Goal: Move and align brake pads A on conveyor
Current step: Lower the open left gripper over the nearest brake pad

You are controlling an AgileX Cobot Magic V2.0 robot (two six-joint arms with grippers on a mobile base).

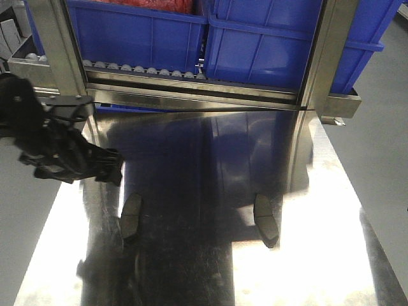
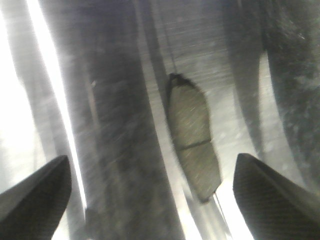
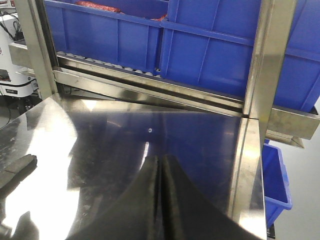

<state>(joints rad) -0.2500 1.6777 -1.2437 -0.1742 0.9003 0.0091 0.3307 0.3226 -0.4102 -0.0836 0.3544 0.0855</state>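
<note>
Two brake pads lie flat on the shiny steel surface (image 1: pixel 210 159), well apart from each other. From the middle of the surface, the left brake pad (image 1: pixel 131 217) sits at about 9 o'clock and the right brake pad (image 1: pixel 266 220) at about 3 o'clock. Both run lengthwise, pointing roughly toward 12 o'clock.

The left arm (image 1: pixel 51 137) reaches in from 9 o'clock and hangs above the surface, just up from the left brake pad. The left claw (image 2: pixel 152 190) is released. In its own camera its two dark fingertips (image 2: pixel 35 200) stand wide apart at 7 and 5 o'clock. The pad lies between and beyond them, untouched, slanting from 12 toward 5 o'clock, with a thin groove crossing its middle.

The right claw (image 3: pixel 160 195) is clenched, its fingers pressed together with nothing between them, well above the surface. At 9 o'clock in its camera one pad shows at the frame's edge; I cannot tell which.

At 12 o'clock, past the far edge, blue bins (image 1: pixel 140 35) sit on a roller track (image 1: pixel 146 69) between steel posts (image 1: pixel 328 51).
</note>
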